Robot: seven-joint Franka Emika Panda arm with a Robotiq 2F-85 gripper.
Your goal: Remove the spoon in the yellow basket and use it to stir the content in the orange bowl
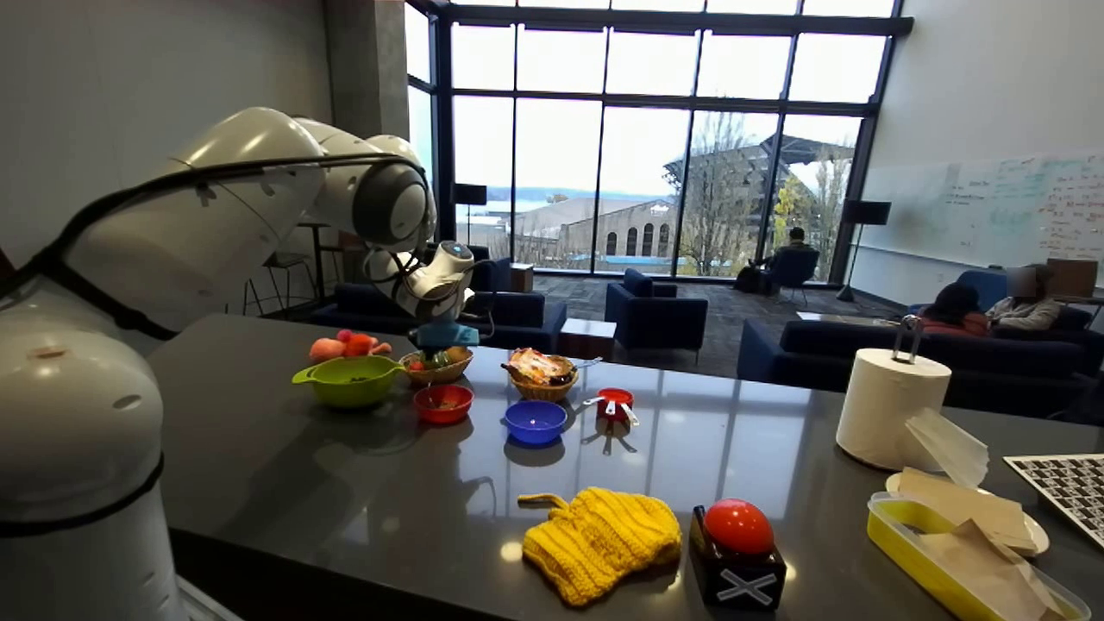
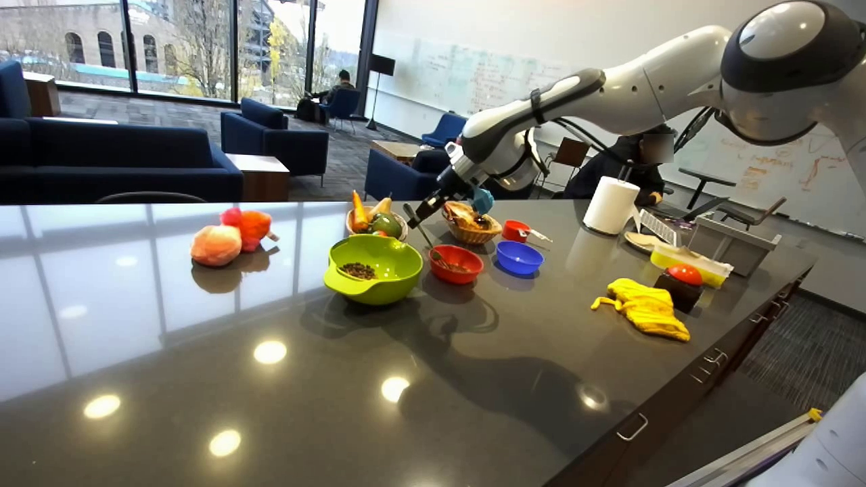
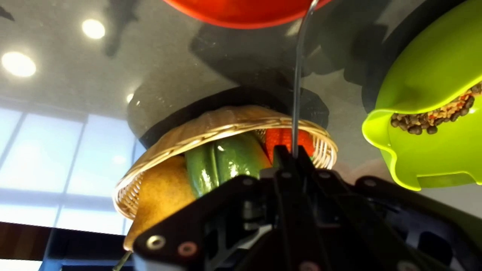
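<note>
Around the orange-red bowl (image 2: 460, 278), clock read in an exterior view with 12 at the picture's top: green bowl (image 2: 372, 292) just beside at 9, blue bowl (image 2: 519, 266) near at 3, vegetable basket (image 3: 226, 119) near at 10, second basket (image 2: 473, 235) near between 12 and 1, red measuring cup (image 2: 515, 231) near at 2. Tight going; narrow strips of table (image 2: 270, 412) between the rims. Most open room lies from 6 to 8, surface running toward the camera. Table edge slants from 3 round to 5; far edge runs behind the baskets. Soft-looking peach piece (image 2: 215, 247) well apart at 9.

Materials: table dark, polished, with bright round reflections (image 2: 269, 352). Both baskets tan woven wicker. Vegetable basket, by the wrist view: grooved glossy green piece (image 3: 229, 160), mottled yellow piece (image 3: 167, 188) with a stem, rough red piece (image 3: 278, 140). Green bowl smooth, lipped, dark round grains (image 3: 416, 128) and orange crumbs (image 3: 446, 113) inside. Yellow mitt (image 2: 646, 308), ribbed knit with a loop, well apart between 3 and 4; near it a black box (image 2: 676, 294) topped by a red dome (image 2: 685, 273). Paper roll (image 2: 611, 206) upright at 2, further off.

Pose: white arm (image 2: 653, 95) reaches in from 2, bends, drops to the hand (image 2: 413, 219), which slants down toward 8, above the table between vegetable basket and orange-red bowl. Hand clamped on the spoon (image 3: 297, 75): thin metal handle, tilted, running from the grip toward 5. Lower end inside the orange-red bowl; whether it touches the bottom, cannot tell. Wrist view: handle runs up to 12, meeting the bowl at the top edge.
</note>
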